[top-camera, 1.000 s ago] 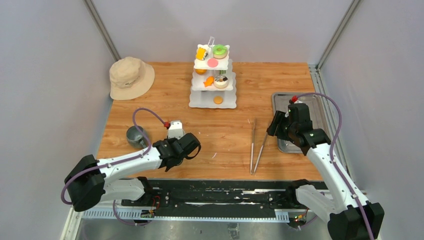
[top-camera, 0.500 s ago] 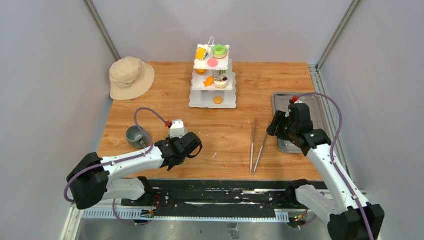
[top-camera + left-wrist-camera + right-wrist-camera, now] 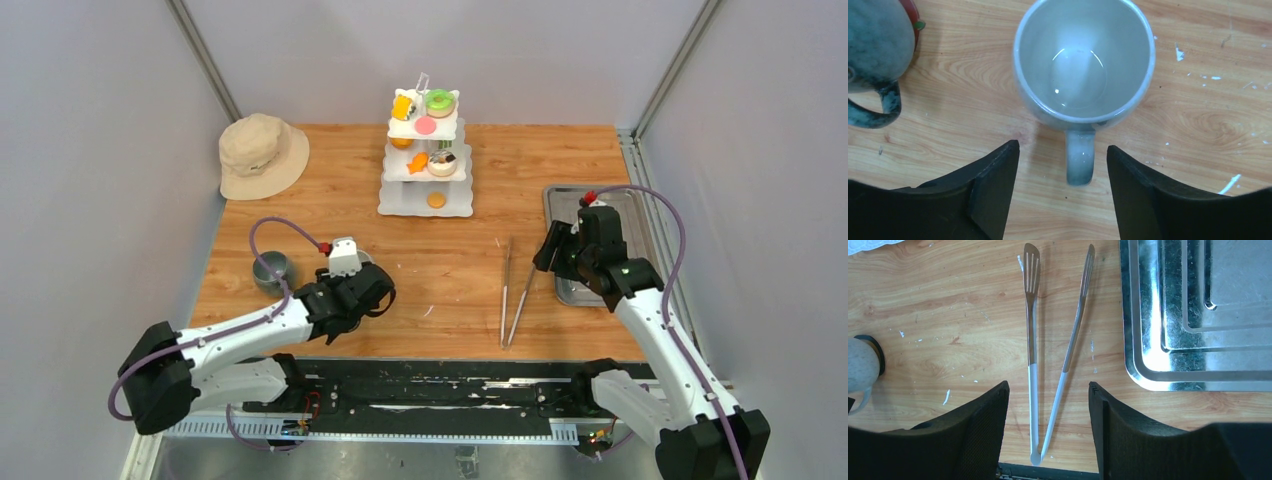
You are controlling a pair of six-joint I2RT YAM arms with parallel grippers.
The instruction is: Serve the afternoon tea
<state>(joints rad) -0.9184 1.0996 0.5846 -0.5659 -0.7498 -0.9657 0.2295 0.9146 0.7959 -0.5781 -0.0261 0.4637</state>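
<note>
The left arm stretches low over the near-left worktop, its left gripper (image 3: 1062, 162) open on either side of the pale mug (image 3: 1083, 60) handle without touching it. The dark mug (image 3: 873, 45) sits just beside. The right arm is bent by the right edge, its right gripper (image 3: 1048, 390) open above the tongs (image 3: 1030, 315). The tiered stand (image 3: 400, 207) stands mid far edge.

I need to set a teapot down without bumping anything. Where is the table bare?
Bare wood: between the hat and the stand; between the stand and the tray; and mid-table, from the pale mug across to the tongs. Crowded: front left, where the dark mug, pale mug and left gripper cluster; right side, with tongs, tray and right gripper.
</note>
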